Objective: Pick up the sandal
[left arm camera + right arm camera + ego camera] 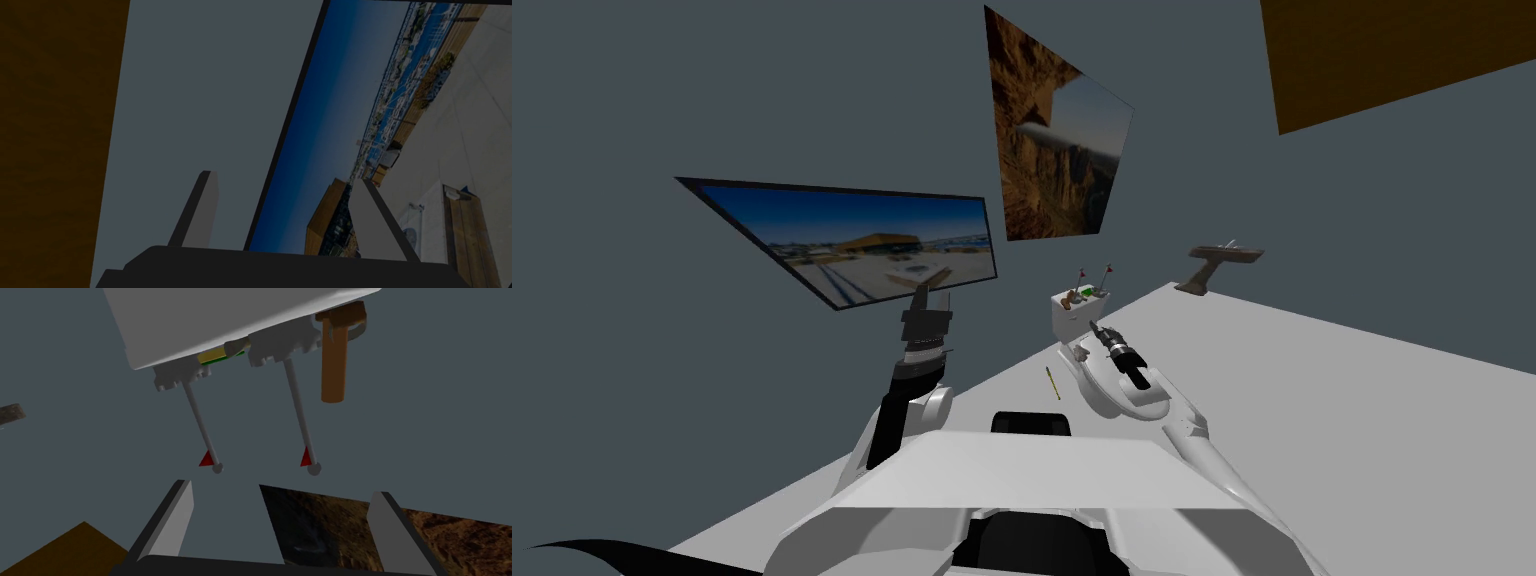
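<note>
Sandal (333,363) on tank (225,318) — right jaws apart.

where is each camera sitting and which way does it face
Head view: on the head, looking steeply down and forward at the white toilet tank with the brown sandal on it; both forearms show, left gripper raised toward the wall, right gripper by the tank.
Left wrist view: on the left hand, facing the wall; its own fingers stand open.
Right wrist view: on the right hand, facing the tank, sandal and two red-flagged sticks; its own fingers are open.
Shared: the head and right wrist views both show the tank, sandal and sticks.
</note>
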